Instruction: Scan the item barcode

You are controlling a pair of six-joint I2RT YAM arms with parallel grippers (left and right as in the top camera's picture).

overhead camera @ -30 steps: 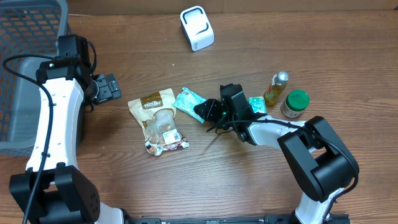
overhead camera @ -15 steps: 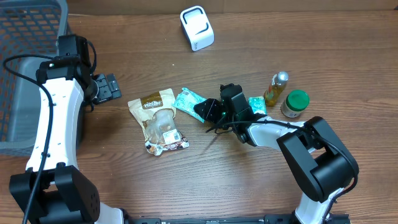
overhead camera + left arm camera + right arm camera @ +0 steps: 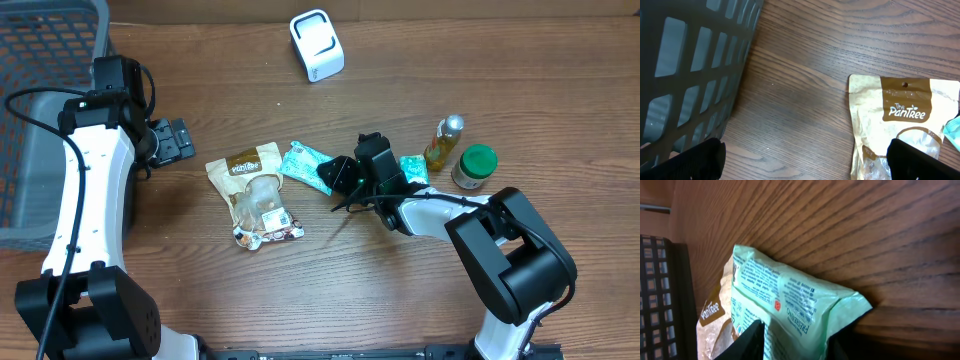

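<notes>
Near the middle of the table, the teal snack packet (image 3: 302,161) lies flat, just right of the brown pouch (image 3: 255,195). The right gripper (image 3: 335,175) is low over the packet's right end, and in the wrist view that end fills the gap between the two black fingers (image 3: 752,340), but the jaws don't pinch it yet. The left gripper (image 3: 170,140) hangs with its jaws spread wide and empty beside the grey basket (image 3: 40,110) at the table's left edge, while the white scanner (image 3: 317,45) stands well apart near the far edge.
</notes>
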